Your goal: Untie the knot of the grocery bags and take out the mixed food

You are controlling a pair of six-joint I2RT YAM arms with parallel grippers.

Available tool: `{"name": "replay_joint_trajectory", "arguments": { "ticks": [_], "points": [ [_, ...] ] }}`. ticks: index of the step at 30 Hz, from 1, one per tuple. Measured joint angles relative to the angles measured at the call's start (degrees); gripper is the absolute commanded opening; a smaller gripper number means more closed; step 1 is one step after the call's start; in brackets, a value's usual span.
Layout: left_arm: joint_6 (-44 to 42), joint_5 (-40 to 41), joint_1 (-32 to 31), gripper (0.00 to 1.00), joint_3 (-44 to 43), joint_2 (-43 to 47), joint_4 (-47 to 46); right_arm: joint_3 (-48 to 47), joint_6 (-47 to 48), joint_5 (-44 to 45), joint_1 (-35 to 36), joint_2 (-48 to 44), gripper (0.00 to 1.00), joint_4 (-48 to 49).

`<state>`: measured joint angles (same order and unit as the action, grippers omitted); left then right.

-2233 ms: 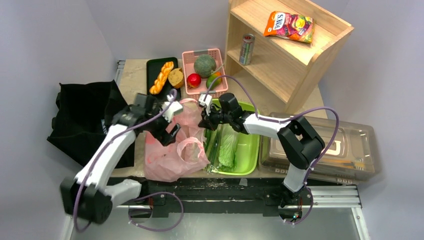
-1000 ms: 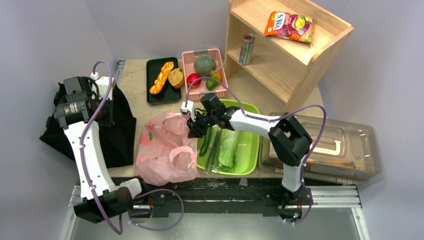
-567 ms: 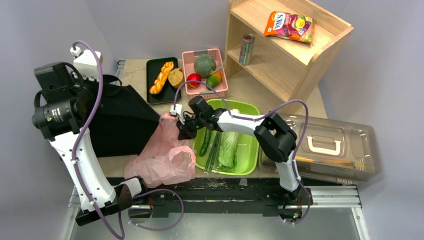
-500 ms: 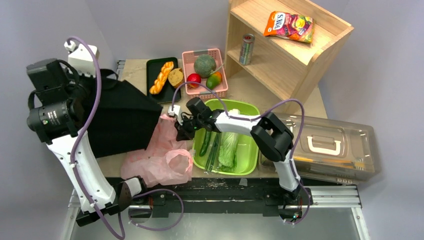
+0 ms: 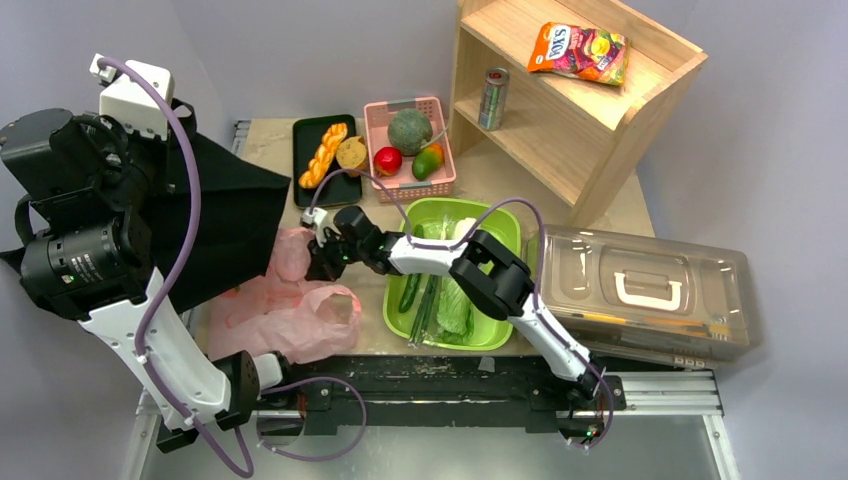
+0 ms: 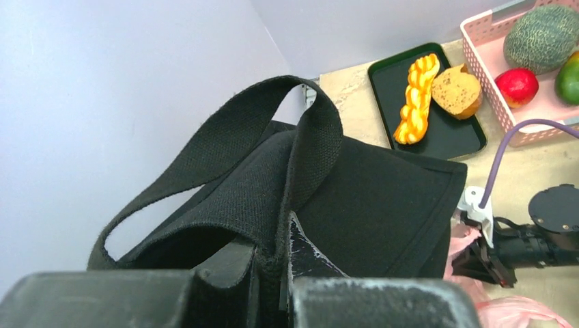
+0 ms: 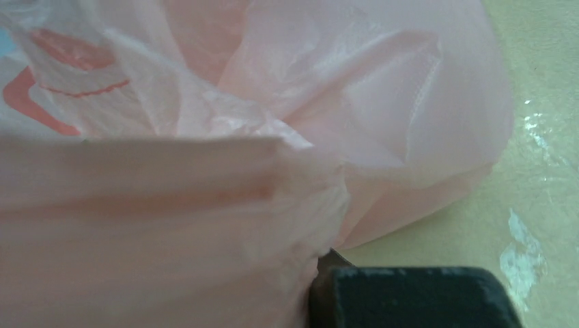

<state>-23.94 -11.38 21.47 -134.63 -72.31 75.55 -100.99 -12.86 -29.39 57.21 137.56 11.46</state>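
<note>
The grocery bag (image 5: 285,315) lies slack at the near edge of the table (image 5: 262,160), the right gripper (image 5: 320,258) jaws pinching its top fold. The left gripper (image 6: 271,263) jaws clamp the strap of a black tote (image 6: 382,198). Beyond, cucumber (image 5: 408,292) and cabbage (image 5: 452,315) lie in the green tub (image 5: 497,338).
</note>
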Motion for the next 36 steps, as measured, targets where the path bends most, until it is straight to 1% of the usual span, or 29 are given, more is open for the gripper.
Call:
{"name": "replay_joint_trajectory", "arguments": {
  "ticks": [1,2,3,4,5,6,7,10,13,14,16,17,19,21,24,27,30,31,33,34,35,36],
  "points": [
    [-0.3,0.2,0.0,0.0,0.0,0.2,0.3,-1.1,-1.0,0.5,0.2,1.1,0.0,0.7],
    [-0.8,0.3,0.0,0.0,0.0,0.4,0.8,-2.3,-1.8,1.2,0.3,2.1,0.07,1.0],
    [-1.2,0.5,0.0,0.0,0.0,0.8,1.3,-4.1,-2.6,1.9,0.4,3.3,0.29,1.0],
    [-1.6,0.8,0.0,0.0,0.2,1.4,1.8,-6.3,-3.5,3.0,0.5,4.7,0.42,1.2],
    [-2.2,1.1,0.0,0.0,0.8,2.2,2.2,-8.2,-4.5,3.7,0.6,5.8,0.56,1.5],
    [-2.8,1.3,0.0,0.0,2.0,3.3,2.3,-9.8,-4.9,4.7,0.6,6.6,0.67,1.7],
    [-3.4,1.4,0.0,0.0,3.8,4.8,2.3,-10.3,-5.4,5.3,0.6,6.7,0.7,1.7],
    [-6.1,1.9,0.0,0.0,12.7,11.1,1.7,-9.1,-7.0,6.1,-0.1,5.2,0.75,2.0],
    [-9.8,2.6,0.0,0.0,28.3,20.0,-0.6,-2.5,-9.7,4.5,-2.4,0.3,0.78,2.0],
    [-10.7,2.8,0.0,0.0,32.7,22.4,-0.8,-0.8,-10.1,4.0,-3.2,-1.2,0.79,1.8],
    [-13.0,3.1,0.0,0.0,44.1,27.3,-2.1,3.8,-10.2,2.6,-5.5,-5.4,0.79,1.2],
    [-13.9,3.3,0.0,0.0,48.9,28.5,-3.0,5.9,-10.1,2.0,-6.5,-7.8,0.8,0.6],
    [-14.9,2.7,0.0,0.0,55.8,28.9,-5.7,9.7,-9.7,1.1,-8.3,-12.1,0.8,-0.2],
    [-14.9,0.8,0.0,0.0,60.3,27.6,-8.7,13.1,-9.1,0.2,-9.8,-16.6,0.8,-1.0],
    [-13.4,-2.9,-1.9,0.0,62.3,23.9,-11.8,15.0,-8.2,-1.4,-10.4,-20.9,0.8,-2.5],
    [-9.8,-3.2,-10.5,0.0,62.6,20.0,-14.9,15.0,-6.1,-3.3,-10.4,-23.8,0.8,-5.0],
    [-6.2,-4.1,-18.5,0.0,66.1,18.8,-18.0,15.0,-3.1,-4.6,-10.6,-26.3,0.81,-8.6],
    [-5.2,-4.6,-20.8,0.08,67.6,19.0,-18.7,15.0,-2.0,-4.8,-10.8,-26.9,0.81,-9.9],
    [-4.1,-6.0,-24.3,0.46,70.0,20.0,-19.3,15.0,0.0,-4.9,-11.5,-28.1,0.81,-12.6],
    [-3.9,-7.3,-25.6,0.63,70.7,20.4,-18.9,14.8,1.0,-4.9,-12.2,-28.7,0.81,-14.3],
    [-3.8,-8.7,-26.5,0.72,70.8,20.9,-18.0,14.8,1.7,-4.9,-12.7,-29.1,0.82,-15.2],
    [-3.4,-10.0,-27.0,0.79,70.5,21.2,-17.2,14.3,2.7,-4.8,-13.4,-29.6,0.82,-16.8]
  ]
}}
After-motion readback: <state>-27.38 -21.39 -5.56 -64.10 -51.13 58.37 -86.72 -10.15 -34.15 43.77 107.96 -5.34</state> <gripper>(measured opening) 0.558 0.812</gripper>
